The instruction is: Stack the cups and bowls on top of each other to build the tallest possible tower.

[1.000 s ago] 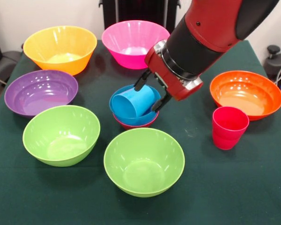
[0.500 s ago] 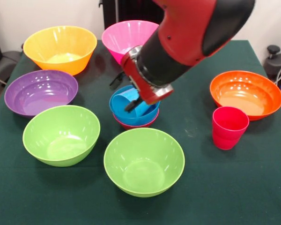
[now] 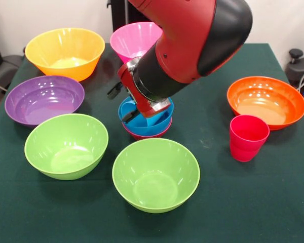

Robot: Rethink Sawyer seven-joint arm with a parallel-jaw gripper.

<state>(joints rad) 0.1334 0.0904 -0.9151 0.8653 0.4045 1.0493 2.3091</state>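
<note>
Nesting blue bowl [image 3: 153,125] inside red bowl [image 3: 142,135]

Arm [image 3: 185,45] covering right half of pink bowl [image 3: 134,40] and far rim of blue bowl [image 3: 147,121]. Blue cup lying in blue bowl behind wrist, partly showing. Gripper [image 3: 122,104] fingers only partly showing; spacing unclear. Red bowl [image 3: 142,134] peeking out beneath blue bowl.

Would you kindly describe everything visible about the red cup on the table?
The red cup is a glossy red-pink plastic tumbler with no handle, tapering from a wide round rim to a narrower base, with a faint ridge around its middle. It stands upright and open side up on the green cloth, just in front of the orange bowl, whose rim it overlaps in this view; whether they touch cannot be told. Nothing is stacked in it, and the hand is away from it.
</note>
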